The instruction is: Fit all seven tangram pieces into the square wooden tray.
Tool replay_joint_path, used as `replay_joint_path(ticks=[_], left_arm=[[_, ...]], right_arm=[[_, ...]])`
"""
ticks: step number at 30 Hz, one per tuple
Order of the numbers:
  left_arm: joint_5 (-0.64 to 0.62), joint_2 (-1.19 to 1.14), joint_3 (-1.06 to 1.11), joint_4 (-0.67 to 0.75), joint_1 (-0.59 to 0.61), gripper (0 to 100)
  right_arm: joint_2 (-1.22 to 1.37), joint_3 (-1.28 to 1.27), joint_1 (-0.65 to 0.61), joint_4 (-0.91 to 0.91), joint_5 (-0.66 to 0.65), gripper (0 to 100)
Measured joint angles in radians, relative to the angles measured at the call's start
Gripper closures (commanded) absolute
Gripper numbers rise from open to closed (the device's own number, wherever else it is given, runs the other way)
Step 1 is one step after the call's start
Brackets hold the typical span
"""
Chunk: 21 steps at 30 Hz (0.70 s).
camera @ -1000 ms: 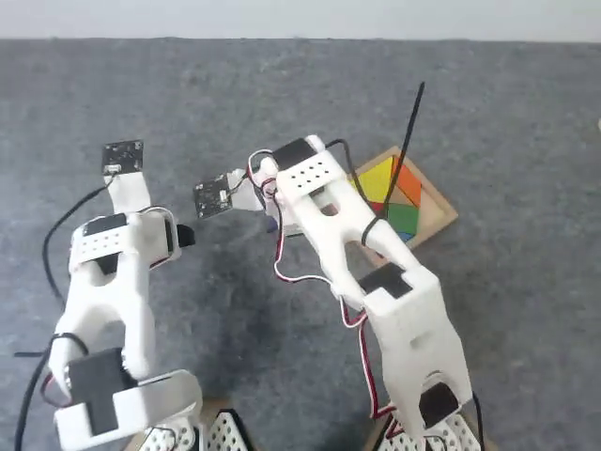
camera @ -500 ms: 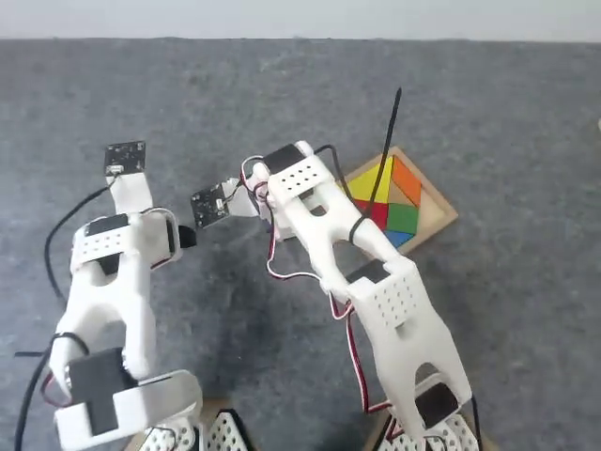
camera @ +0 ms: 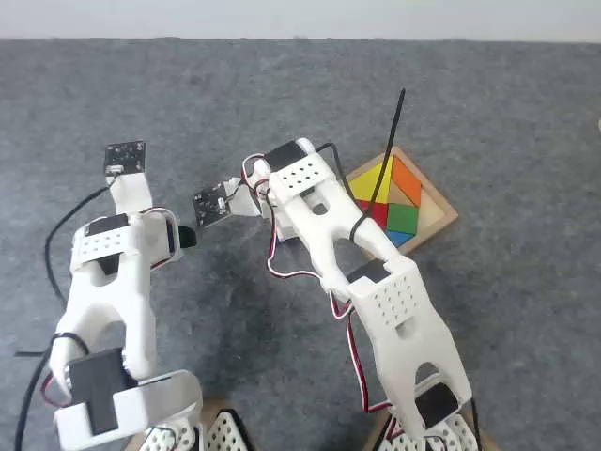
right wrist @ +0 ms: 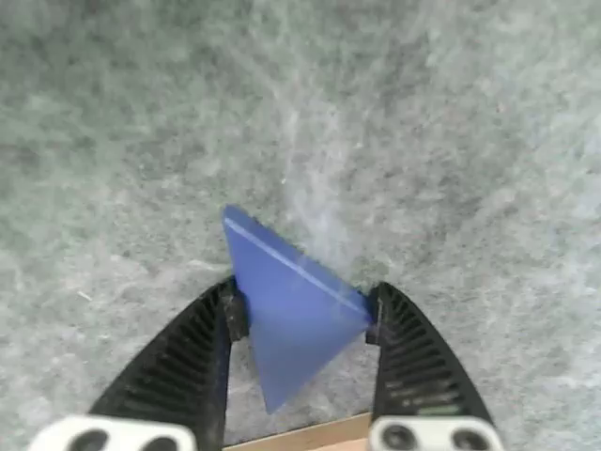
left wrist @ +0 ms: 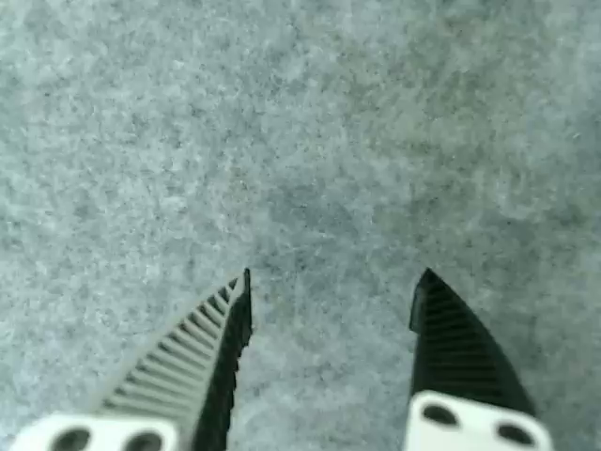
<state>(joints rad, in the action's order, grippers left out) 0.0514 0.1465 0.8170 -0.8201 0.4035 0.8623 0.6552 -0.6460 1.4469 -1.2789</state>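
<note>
Alignment matters: with our right gripper (right wrist: 299,315) clamped on the blue triangular tangram piece (right wrist: 293,305), we are picking it up beside the square wooden tray (camera: 435,185); left gripper (left wrist: 329,315) waits, spread wide.

i can read no text, number, label or sign here. the left wrist board (camera: 124,157) and the right wrist board (camera: 213,203) carry tiny pale marks, too small to make out.
</note>
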Motion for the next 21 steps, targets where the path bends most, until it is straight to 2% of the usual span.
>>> replay_joint_path(ticks=[3, 9, 13, 15, 18, 21], left_arm=[[0.000, 0.000, 0.000, 0.000, 0.000, 73], [0.000, 0.000, 0.000, 0.000, 0.000, 73], [0.000, 0.000, 0.000, 0.000, 0.000, 73], [0.000, 0.000, 0.002, 0.000, 0.000, 73], [0.000, 0.000, 0.003, 0.000, 0.000, 73], [0.000, 0.000, 0.003, 0.000, -0.009, 73]], right_arm=[[0.002, 0.040, 0.000, 0.037, 0.049, 95.4], [0.003, 0.264, -0.012, 0.172, 0.365, 95.4], [0.003, 0.482, -0.032, 0.299, 0.503, 95.5], [0.003, 0.562, -0.028, 0.304, 0.559, 95.5], [-0.009, 0.583, 0.018, 0.305, 0.621, 95.5], [-0.080, 0.512, 0.115, 0.305, 0.732, 95.5]])
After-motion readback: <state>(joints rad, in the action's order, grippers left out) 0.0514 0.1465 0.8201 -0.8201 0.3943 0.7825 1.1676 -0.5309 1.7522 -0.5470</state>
